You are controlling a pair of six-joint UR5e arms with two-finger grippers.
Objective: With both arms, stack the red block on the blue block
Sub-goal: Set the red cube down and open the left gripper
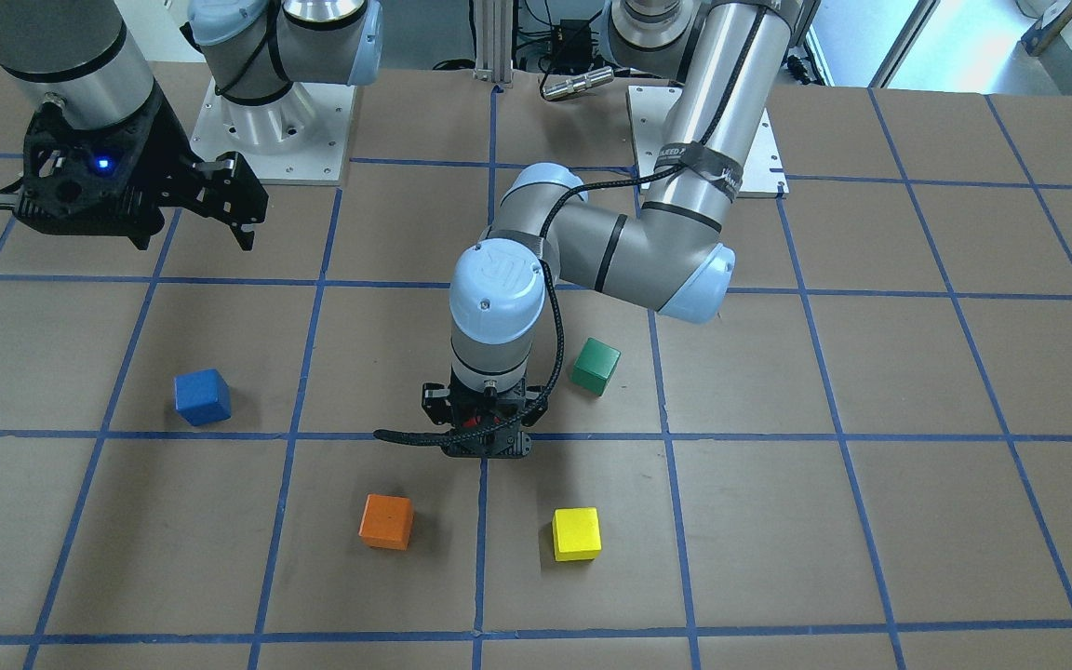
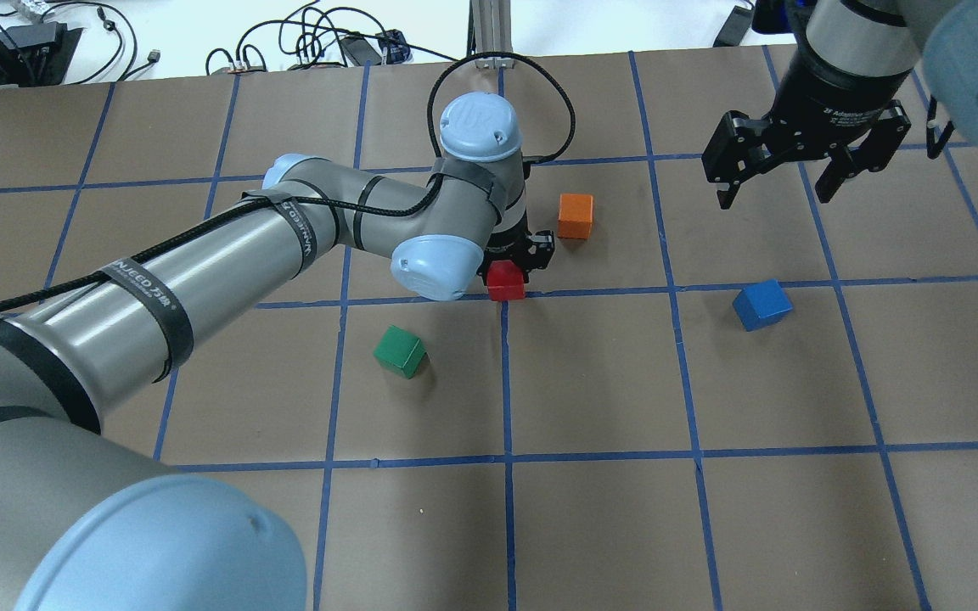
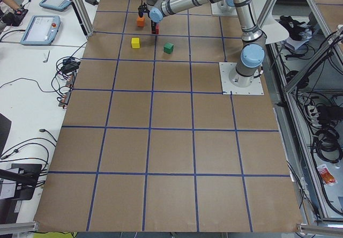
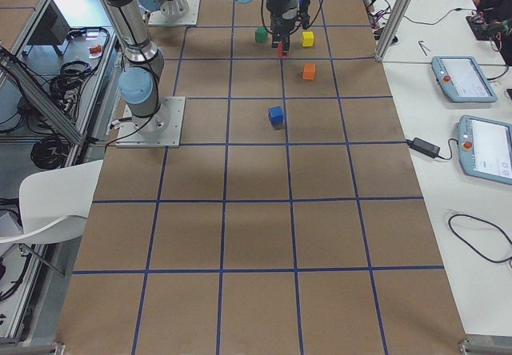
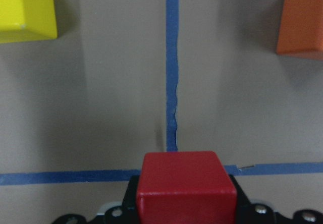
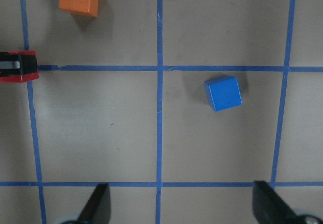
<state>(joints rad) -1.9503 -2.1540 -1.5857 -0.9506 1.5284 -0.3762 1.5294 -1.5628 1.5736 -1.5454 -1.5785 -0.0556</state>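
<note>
Red block (image 5: 186, 184) held in left claw (image 2: 508, 273)

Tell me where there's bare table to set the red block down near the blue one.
The blue block stands alone: bare table between it and the red block, and on the robot's side of it. Crowded around the left gripper, ringed by the orange block, green block and yellow block.

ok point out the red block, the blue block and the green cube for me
red block (image 2: 506, 282), overhead exterior view, middle of the red part that shows
blue block (image 2: 761, 304), overhead exterior view, middle of its top face
green cube (image 2: 401, 351), overhead exterior view, middle of its top face
</note>
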